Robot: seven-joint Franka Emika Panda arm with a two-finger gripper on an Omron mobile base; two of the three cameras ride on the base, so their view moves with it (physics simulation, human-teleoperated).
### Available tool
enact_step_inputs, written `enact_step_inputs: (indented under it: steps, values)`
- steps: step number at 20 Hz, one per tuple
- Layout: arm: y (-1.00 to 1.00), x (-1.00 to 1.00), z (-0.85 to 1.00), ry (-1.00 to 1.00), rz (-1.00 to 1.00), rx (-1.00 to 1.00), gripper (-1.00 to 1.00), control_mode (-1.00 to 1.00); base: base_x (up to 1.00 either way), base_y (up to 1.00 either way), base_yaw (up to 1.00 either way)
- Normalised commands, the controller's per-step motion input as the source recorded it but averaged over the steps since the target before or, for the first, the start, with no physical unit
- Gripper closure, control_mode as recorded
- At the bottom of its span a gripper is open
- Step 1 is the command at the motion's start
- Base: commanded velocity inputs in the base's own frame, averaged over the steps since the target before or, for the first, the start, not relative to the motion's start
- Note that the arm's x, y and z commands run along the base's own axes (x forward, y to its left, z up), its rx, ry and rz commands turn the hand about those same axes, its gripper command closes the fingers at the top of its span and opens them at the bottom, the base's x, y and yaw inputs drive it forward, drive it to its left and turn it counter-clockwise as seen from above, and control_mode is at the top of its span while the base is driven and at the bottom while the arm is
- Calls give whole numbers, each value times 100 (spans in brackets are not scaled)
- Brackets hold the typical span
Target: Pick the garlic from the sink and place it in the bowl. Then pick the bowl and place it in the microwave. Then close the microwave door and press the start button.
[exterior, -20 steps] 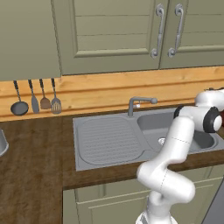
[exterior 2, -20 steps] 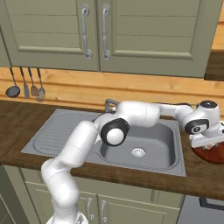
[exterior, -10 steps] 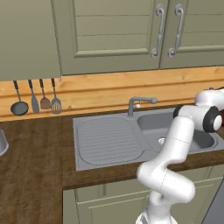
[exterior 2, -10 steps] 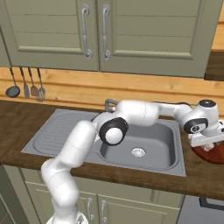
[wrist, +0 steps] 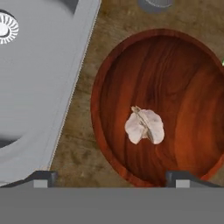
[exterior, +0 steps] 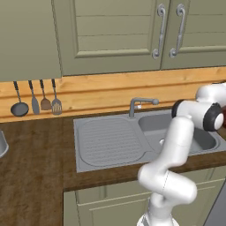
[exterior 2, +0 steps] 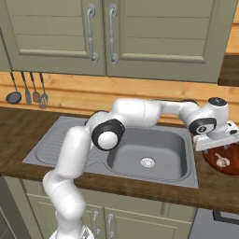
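The garlic (wrist: 145,126) lies in the bowl (wrist: 192,109), close to the middle of its floor, a lumpy whitish bulb with papery folds; in the hand view its pointed tip aims up and to the left, and its long axis runs along that slant. From the right base view the garlic (exterior 2: 222,161) shows as a small pale lump inside the bowl (exterior 2: 231,168), on the counter just right of the sink (exterior 2: 65,140). The bowl is round, shallow and glossy, reddish-brown with streaky wood grain, and the garlic is all it holds. It stands on the dark, mottled wooden counter (wrist: 78,151), beside the sink's rim. The sink is smooth grey steel: a ribbed drainboard on the left, a rectangular basin with a round drain (exterior 2: 147,162) on the right, a curved faucet (exterior: 140,105) at the far edge. The gripper (wrist: 113,177) hovers above the bowl's near rim, its fingers (wrist: 43,177) spread wide apart, gripping nothing. On the far wall, four dark utensils (exterior: 36,98) hang over a wooden backsplash, beneath sage-green cabinet doors (exterior: 110,35).
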Motion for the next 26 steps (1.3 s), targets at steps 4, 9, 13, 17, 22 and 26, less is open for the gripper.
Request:
enact_step_inputs:
  steps: [4, 9, 13, 17, 22, 26]
  values:
    - [92, -5, -55, 16, 14, -12, -100, -100, 0, 0, 0]
    - [-8, 12, -32, 4, 8, -11, -100, -100, 0, 0, 0]
    - [-53, 22, -10, 3, 5, -5, -100, -100, 0, 0, 0]
    - [-62, 12, -13, 2, 6, 0, -100, -100, 0, 0, 0]
    - [-56, 2, -8, 1, 5, 0, 100, -100, 0, 0, 0]
    - [-32, 11, -14, 4, 2, 1, 100, -100, 0, 0, 0]
